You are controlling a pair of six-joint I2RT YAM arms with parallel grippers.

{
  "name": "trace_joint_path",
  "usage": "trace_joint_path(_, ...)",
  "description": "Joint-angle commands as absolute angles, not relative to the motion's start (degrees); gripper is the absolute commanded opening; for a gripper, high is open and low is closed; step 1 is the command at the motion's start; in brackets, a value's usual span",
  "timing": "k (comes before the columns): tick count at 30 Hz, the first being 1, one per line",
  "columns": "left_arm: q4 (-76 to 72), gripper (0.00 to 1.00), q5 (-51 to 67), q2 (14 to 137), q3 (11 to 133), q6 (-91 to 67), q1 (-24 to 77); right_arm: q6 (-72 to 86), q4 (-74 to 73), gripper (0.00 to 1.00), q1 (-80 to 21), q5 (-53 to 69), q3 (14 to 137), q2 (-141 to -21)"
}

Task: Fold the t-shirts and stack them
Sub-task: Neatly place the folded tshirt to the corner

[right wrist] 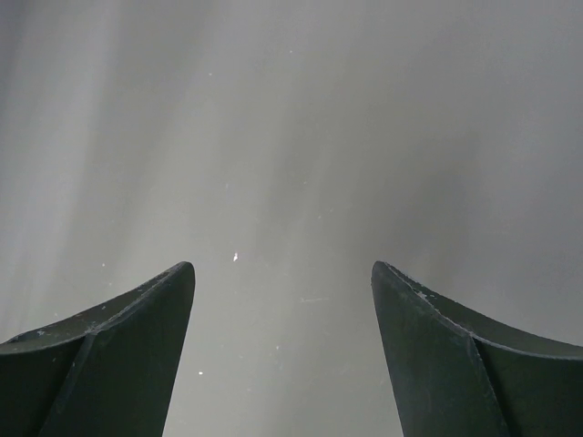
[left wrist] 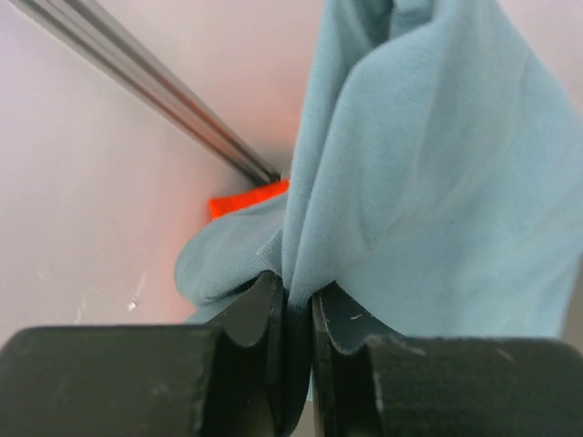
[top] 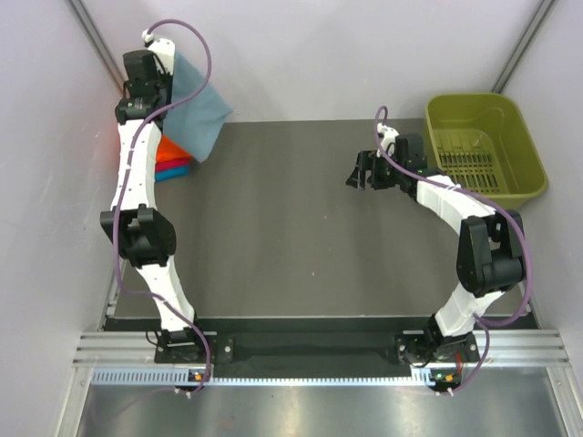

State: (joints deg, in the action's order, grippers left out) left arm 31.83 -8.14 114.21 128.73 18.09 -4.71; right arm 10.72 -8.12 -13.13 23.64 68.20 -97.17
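Top external view: near the far left corner, raised above the table (top: 291, 237), left gripper (top: 162, 50) clamped almost shut on a bunched fold of the grey-blue t-shirt (top: 202, 114). Cloth hanging free, draped down in front of the folded stack (top: 173, 157) (orange on top, then red, then teal) against the left wall. Left wrist view: fold pinched between both fingers, orange showing behind. Right gripper (top: 363, 173) spread wide, holding nothing, low over bare table, near the olive-green basket (top: 483, 146), on its left.
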Motion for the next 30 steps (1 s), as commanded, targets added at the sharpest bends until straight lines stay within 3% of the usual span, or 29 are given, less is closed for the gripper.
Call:
trace_joint_path(1,31.9,0.0,-9.14,113.46,127.27,18.19,-5.89,10.72,-5.27,0.79,-14.24,23.82,68.03,-93.96)
trace_joint_path(30,28.66,0.0,-12.39,122.43,133.43,15.03,-7.21,10.37,-5.45,0.79,-15.29,23.55,70.75,-97.38)
